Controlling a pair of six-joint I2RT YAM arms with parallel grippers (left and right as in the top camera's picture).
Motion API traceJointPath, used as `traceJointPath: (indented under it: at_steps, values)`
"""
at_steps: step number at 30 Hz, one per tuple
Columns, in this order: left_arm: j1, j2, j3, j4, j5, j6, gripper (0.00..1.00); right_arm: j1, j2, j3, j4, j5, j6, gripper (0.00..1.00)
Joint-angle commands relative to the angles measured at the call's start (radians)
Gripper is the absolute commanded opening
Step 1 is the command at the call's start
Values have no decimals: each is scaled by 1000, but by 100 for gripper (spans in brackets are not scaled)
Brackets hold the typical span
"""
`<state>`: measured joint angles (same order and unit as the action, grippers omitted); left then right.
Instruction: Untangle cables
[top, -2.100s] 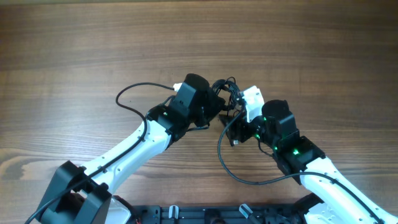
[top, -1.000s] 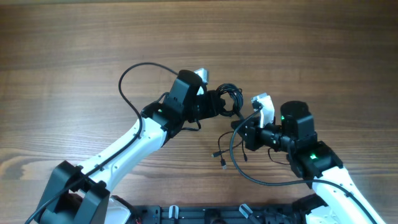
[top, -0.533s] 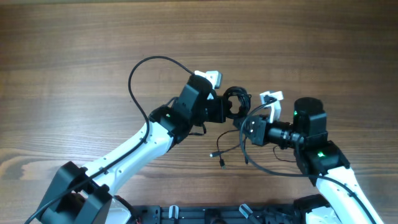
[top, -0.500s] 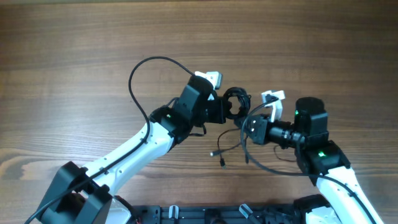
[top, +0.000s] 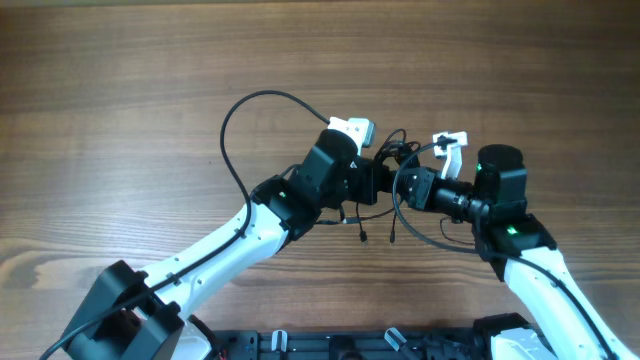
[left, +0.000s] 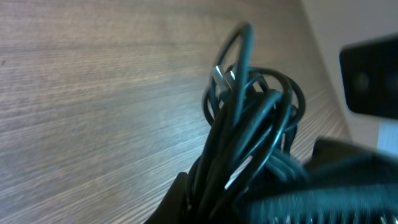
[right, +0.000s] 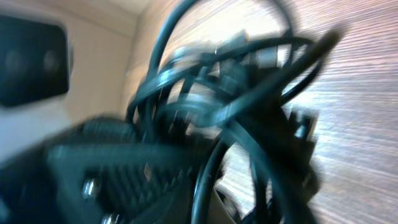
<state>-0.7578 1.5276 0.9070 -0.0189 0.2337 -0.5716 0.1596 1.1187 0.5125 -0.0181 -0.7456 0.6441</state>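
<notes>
the left gripper (top: 378, 182) and the right gripper (top: 412, 187) meet tip to tip over the wooden table (top: 120, 90), and the cables (top: 396, 152) sit bunched as a small dark knot right at that meeting point, just on the far side of both sets of fingertips. the left fingers (left: 298, 208) are closed on the bundle: in the left wrist view the cords (left: 249, 118) rise out from between them as a tight sheaf of loops fanning upward, with a small silver plug (left: 219, 76) showing near the top of the tangle. the right fingers (right: 124, 168) are closed too, and in the right wrist view the tangle (right: 236, 93) crowds directly in front of and across them, but the picture is too blurred to tell whether a strand is actually pinched there. from overhead, two thin loose ends (top: 363, 232) trail out of the knot on the near side of the fingertips, between the two arms, each ending in a tiny plug. the knot itself looks raised off the wood, carried at finger height.
</notes>
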Motion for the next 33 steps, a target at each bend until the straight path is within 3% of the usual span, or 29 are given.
traceJointPath:
  at_steps: [1,8,14,21,30,33]
  values:
    - [-40,-9,2,-33,54,71,4,-4,53,4,49,111,49,4]
    - [-45,-9,2,-50,77,71,4,-4,60,4,108,160,108,4]
    - [-45,-9,2,75,260,71,4,-4,98,3,110,196,107,4]
    - [-45,-9,2,72,439,153,4,-4,163,3,230,192,107,8]
    - [81,-9,2,-40,329,138,4,-4,149,3,197,91,92,96]
    - [164,-9,2,-49,330,89,4,-4,136,3,155,90,92,100]
